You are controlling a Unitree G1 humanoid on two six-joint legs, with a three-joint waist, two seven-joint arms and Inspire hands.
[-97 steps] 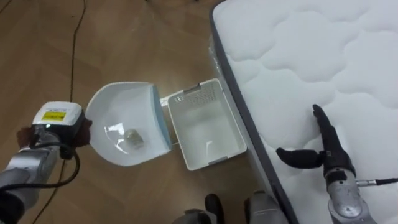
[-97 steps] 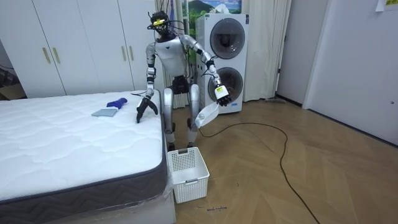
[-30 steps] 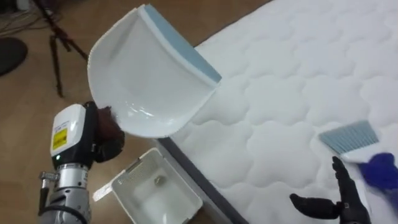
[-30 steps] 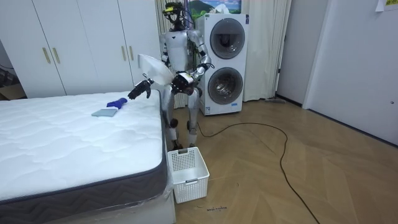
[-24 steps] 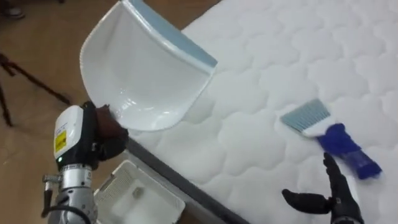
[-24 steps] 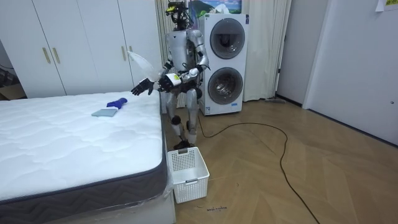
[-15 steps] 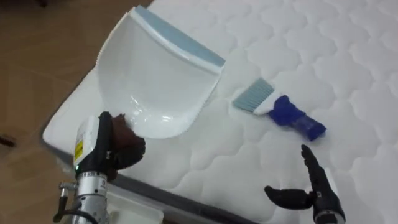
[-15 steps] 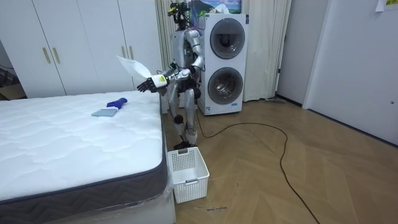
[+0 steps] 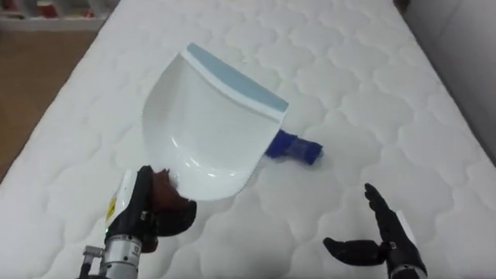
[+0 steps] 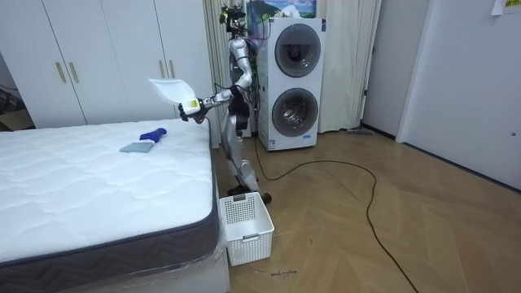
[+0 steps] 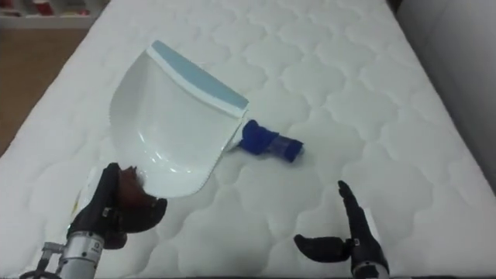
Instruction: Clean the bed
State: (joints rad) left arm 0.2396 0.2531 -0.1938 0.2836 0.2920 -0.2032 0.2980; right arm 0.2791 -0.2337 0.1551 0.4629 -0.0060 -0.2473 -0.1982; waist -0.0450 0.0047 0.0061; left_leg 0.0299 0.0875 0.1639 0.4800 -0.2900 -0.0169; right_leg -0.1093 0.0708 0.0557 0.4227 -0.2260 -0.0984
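Note:
My left hand [image 9: 159, 211] is shut on the handle of a white dustpan [image 9: 205, 128] with a pale blue lip, held up over the white quilted mattress [image 9: 387, 93]. A blue-handled brush [image 9: 295, 148] lies on the mattress behind the pan, which hides its bristle head. My right hand [image 9: 381, 245] hovers open over the mattress at the lower right, a hand's length short of the brush. In the room view the robot stands at the bed's far corner, with the dustpan [image 10: 167, 88] raised over the bed and the brush [image 10: 146, 140] lying near that corner.
A white slatted basket [image 10: 247, 228] stands on the wooden floor by the bed's near corner. Stacked washing machines [image 10: 293, 81] are behind the robot, white wardrobes [image 10: 106, 61] beyond the bed. The mattress edge [image 9: 46, 132] runs along the left.
The robot has turned to face the bed, so the eye view has swung onto the mattress. The dustpan now hangs over the bed and covers the brush's head. The basket has left the eye view.

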